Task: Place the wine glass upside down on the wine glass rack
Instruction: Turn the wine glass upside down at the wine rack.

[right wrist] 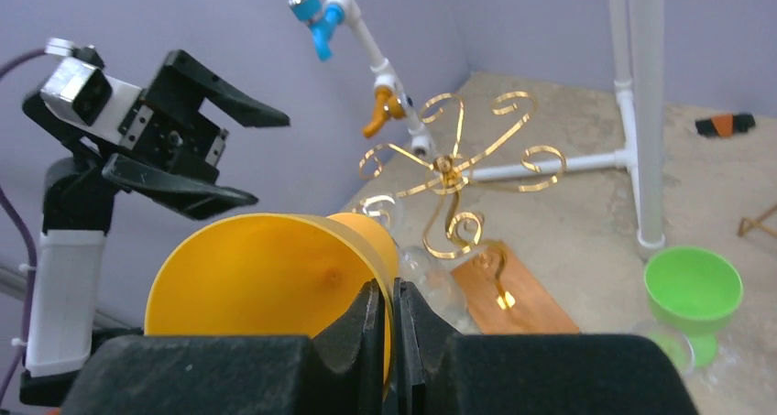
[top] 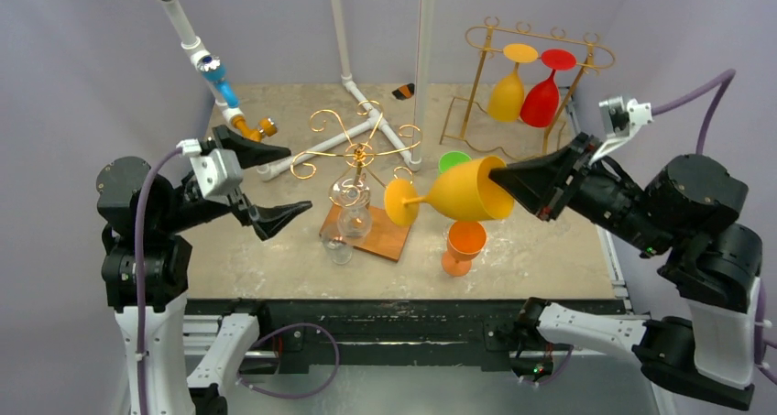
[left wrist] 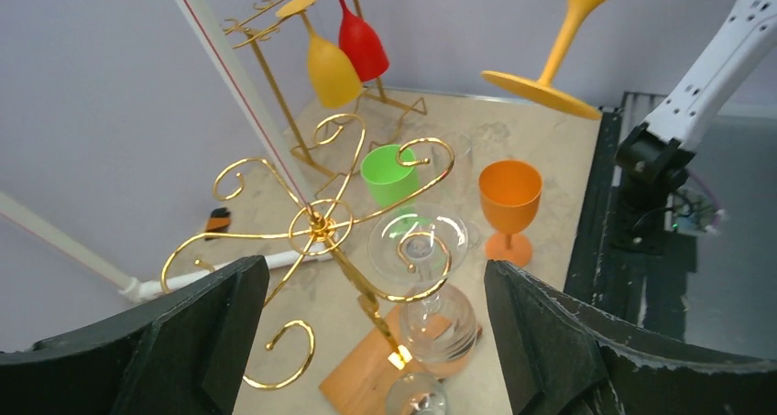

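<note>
Stem of the yellow plastic wine glass (top: pixel 463 195) clamped in my right tool (top: pixel 499 179) points left, toward the gold wire rack (top: pixel 476 38).

The wine glass (top: pixel 463 192) is amber yellow. The left pincer (top: pixel 295 179) and right pincer (top: pixel 502 177) are matte black. The scrolled rack (top: pixel 360 153) gleams gold on a reddish-brown wooden base (top: pixel 391 237). A goblet (top: pixel 465 244) is orange and a cup (top: pixel 451 161) bright green. The table (top: pixel 550 250) is mottled beige.

Green cup (top: pixel 453 161) mostly behind yellow glass (top: pixel 467 192)
</note>
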Tool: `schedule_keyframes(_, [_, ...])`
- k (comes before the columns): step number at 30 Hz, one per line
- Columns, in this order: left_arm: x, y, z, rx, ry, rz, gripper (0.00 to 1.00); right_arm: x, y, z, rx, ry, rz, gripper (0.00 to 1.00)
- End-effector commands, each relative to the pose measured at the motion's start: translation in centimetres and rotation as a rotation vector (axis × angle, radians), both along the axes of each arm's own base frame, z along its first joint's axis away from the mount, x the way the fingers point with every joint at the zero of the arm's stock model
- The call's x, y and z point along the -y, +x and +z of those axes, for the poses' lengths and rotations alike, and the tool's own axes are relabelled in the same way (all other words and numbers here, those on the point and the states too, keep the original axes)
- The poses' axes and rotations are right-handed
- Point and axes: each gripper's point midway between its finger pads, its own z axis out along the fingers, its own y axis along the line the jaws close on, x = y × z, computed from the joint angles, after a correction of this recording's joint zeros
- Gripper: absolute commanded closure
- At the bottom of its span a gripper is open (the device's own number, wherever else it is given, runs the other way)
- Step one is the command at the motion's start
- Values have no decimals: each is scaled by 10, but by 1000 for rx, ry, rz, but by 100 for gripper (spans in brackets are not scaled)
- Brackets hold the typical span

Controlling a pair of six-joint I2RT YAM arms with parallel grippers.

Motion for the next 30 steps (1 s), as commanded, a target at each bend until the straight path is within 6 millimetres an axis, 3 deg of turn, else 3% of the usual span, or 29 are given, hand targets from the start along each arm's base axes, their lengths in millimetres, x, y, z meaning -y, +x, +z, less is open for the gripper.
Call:
schedule_keyframes(1, [11, -1, 37, -140, -177, -75, 4, -48, 31, 46, 123, 73, 43, 100])
schedule_keyframes(4, [12, 10, 53, -198, -243, -63, 1, -61, 49, 61, 167, 111, 9, 100])
schedule_keyframes(9, [12, 38, 64, -422, -362, -31, 0, -64, 64, 88, 253, 216, -51, 100])
schedule_keyframes(16, [9, 53, 67, -458, -424, 15, 2, -87, 77, 91, 269, 243, -39, 100])
schedule_keyframes(21, [4, 72, 64, -522, -474, 85, 15, -104, 80, 94, 279, 245, -23, 100])
schedule_keyframes(27, [6, 80, 65, -582, -514, 60, 25, -124, 73, 99, 308, 259, -4, 100])
schedule_keyframes(28, [6, 81, 64, -589, -516, 58, 30, -127, 72, 100, 312, 264, -3, 100])
schedule_keyframes(30, [6, 82, 63, -591, -522, 61, 50, -131, 70, 101, 316, 279, 1, 100])
